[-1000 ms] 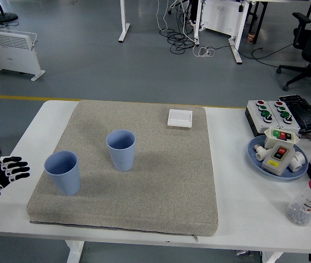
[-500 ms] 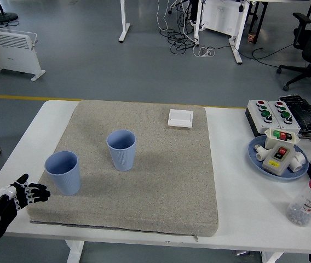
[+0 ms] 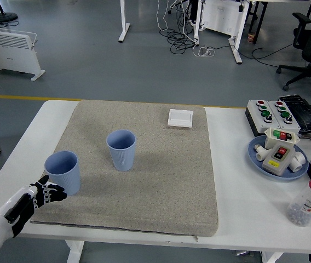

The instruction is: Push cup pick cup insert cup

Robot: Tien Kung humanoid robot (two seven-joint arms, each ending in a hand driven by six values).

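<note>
Two blue ribbed cups stand upright on a grey mat [image 3: 161, 181]. One cup [image 3: 63, 172] is near the mat's left edge; the other cup [image 3: 121, 149] stands apart from it, farther back and to the right. My left hand [image 3: 47, 193] reaches in from the lower left corner, its fingers spread and empty, just below and in front of the left cup, close to its base. The right hand is out of sight.
A small white square box [image 3: 179, 118] lies at the mat's back right. On the right of the table [image 3: 243, 203] are a blue plate [image 3: 257, 160] with button boxes, a white-topped button panel [image 3: 270, 112] and a red-capped bottle [image 3: 309, 201].
My left hand has swung from the table's far left edge in and down to the front of the left cup. Both cups stay where they were.
</note>
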